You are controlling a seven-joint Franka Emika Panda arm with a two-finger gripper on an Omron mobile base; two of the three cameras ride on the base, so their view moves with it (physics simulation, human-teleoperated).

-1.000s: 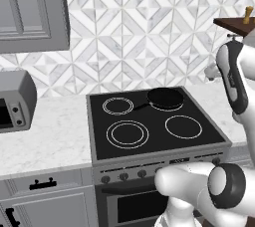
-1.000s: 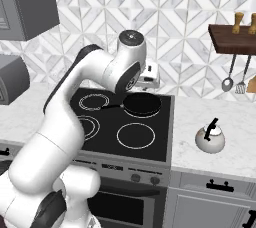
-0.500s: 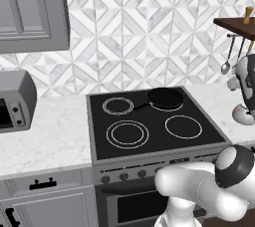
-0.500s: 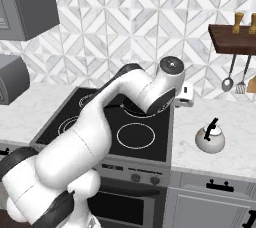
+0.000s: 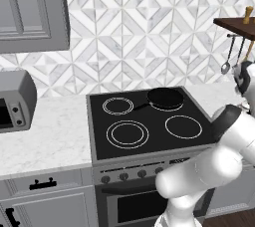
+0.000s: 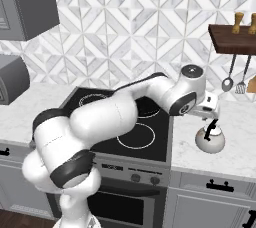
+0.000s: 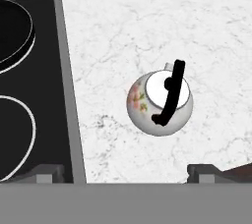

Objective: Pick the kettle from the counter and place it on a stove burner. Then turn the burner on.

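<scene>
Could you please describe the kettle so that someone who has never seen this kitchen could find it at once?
Start at the black cooktop and move to the white marble counter on its right. The kettle stands there alone: small, squat, silvery-white, with a thin black arched handle and a flower print, unlike the flat black frying pan on the stove.

We see kettle [image 7: 160, 101]: silvery-white, black handle, small pink-green floral mark on side, perhaps a decal. Counter [image 7: 147, 26]: white marble, grey veining. Cooktop [image 5: 144, 121]: black glass, white rings. Frying pan [image 5: 165, 97]: black. Backsplash [image 5: 139, 32]: grey-white chevron tiles. Cabinets [image 5: 45, 201]: grey, black handles. Shelf [image 6: 232, 39]: dark brown.
</scene>
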